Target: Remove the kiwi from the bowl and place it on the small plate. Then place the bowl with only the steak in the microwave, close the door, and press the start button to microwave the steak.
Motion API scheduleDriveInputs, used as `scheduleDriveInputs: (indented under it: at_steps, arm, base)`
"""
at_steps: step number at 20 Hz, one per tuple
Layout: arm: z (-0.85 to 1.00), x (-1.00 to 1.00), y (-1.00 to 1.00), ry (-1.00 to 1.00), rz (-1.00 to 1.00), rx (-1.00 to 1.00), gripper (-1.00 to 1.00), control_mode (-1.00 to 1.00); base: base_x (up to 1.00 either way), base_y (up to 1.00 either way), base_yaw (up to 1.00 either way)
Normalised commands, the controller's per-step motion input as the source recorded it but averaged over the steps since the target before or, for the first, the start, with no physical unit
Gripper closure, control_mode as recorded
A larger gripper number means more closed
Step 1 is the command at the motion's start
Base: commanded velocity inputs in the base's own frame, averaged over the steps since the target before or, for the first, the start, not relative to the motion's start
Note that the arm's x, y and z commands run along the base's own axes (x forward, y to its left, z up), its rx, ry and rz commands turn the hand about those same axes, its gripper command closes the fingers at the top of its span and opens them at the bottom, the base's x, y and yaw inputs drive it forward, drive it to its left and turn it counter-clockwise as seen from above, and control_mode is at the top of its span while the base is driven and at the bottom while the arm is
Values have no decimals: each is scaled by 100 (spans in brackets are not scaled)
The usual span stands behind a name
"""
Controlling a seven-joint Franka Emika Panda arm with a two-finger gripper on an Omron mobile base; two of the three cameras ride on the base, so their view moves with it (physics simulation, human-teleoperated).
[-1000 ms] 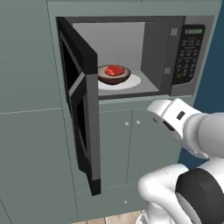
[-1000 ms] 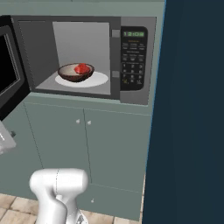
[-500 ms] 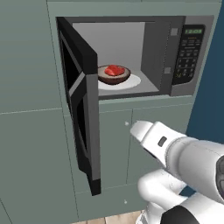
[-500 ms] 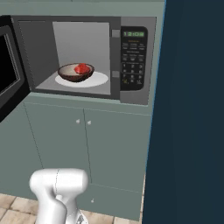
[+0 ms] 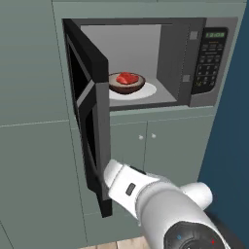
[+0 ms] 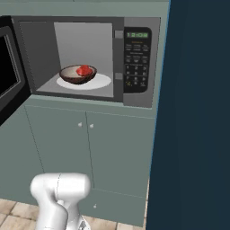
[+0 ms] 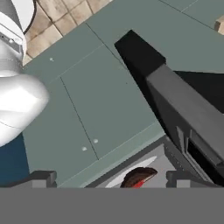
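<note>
The steak (image 5: 126, 78) is lying in the bowl (image 5: 127, 83), which is sitting on the pale turntable (image 5: 146, 92) inside the microwave (image 6: 137, 63). The door (image 5: 92, 121) is standing wide open, its lower edge just beside the robot's arm. The tool's (image 7: 109, 179) fingertips (image 7: 43, 177) are showing well apart, spread and holding nothing. Grey-green cabinet doors (image 6: 85, 152) are hanging below, over a tiled floor (image 6: 13, 211).

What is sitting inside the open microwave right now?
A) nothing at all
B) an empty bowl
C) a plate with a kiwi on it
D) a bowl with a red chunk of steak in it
D: the brown bowl holds the red steak inside the microwave.
</note>
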Motion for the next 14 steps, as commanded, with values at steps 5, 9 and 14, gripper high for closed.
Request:
scheduleDriveInputs:
  at_steps: [5, 9, 14]
  arm:
    - [-14, -11, 76, 0, 2, -12, -100, -100]
    - [-16, 0, 94, 0, 1, -12, -100, -100]
    - [-19, 9, 99, 2, 0, -13, -100, -100]
  base:
    - [0, 0, 0]
    - [0, 0, 0]
    - [0, 0, 0]
